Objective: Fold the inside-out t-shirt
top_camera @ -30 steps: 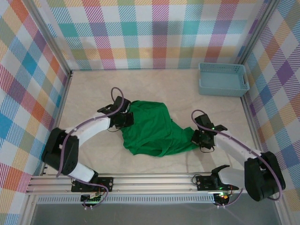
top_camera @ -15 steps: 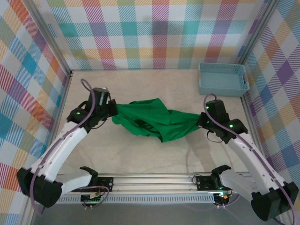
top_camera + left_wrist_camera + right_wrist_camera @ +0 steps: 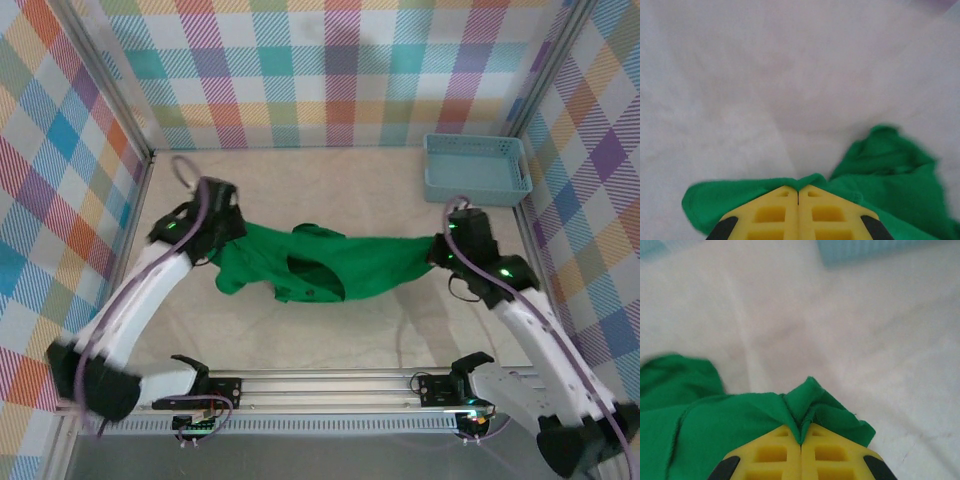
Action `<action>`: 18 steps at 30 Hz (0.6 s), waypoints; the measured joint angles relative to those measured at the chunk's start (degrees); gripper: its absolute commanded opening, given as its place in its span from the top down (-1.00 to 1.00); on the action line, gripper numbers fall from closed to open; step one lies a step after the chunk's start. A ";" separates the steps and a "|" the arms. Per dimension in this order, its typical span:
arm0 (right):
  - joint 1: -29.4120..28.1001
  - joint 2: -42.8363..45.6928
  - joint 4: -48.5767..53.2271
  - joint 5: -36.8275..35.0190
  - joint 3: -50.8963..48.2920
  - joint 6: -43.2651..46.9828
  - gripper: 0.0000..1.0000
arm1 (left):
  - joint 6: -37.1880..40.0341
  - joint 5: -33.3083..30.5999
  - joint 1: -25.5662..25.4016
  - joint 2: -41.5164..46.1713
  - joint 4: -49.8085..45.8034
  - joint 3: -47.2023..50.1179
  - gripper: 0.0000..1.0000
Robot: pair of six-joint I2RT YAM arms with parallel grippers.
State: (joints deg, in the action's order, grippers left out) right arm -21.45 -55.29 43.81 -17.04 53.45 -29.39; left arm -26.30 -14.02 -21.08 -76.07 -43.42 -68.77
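The left arm (image 3: 140, 300) and right arm (image 3: 532, 332) are white with black joints. Each has a thin purple cable (image 3: 177, 170) and a tiny green light (image 3: 503, 268). The left end effector (image 3: 798, 192) and right end effector (image 3: 801, 435) have yellow fingers with square holes.

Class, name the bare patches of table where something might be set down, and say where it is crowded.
Bare: the far strip of table between the back wall and the t-shirt, left of the basket; the near strip between the t-shirt and the rail. Crowded: the middle band, where the t-shirt is stretched between left tool and right tool.
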 measured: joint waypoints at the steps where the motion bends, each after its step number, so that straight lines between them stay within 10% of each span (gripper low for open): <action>1: 0.00 -2.91 -0.52 0.59 -1.86 -0.37 1.00 | 0.31 1.40 0.22 -4.70 0.02 0.13 1.00; 7: 0.74 -15.08 -2.01 2.23 -7.52 -2.47 1.00 | 1.66 8.55 0.28 -20.63 -0.02 1.86 0.47; 12: 2.01 -14.62 -4.00 2.03 -7.56 -2.97 1.00 | -0.22 8.85 1.18 -14.53 2.91 6.45 -0.09; 18: 2.43 -14.03 -4.70 1.90 -7.56 -2.93 1.00 | -3.91 10.32 5.29 -0.44 7.04 16.06 -0.11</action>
State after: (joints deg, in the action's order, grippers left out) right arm -19.03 -69.32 39.11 -15.14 45.89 -32.32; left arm -30.22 -3.70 -15.79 -76.51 -36.38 -52.71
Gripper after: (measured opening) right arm 0.066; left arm 0.563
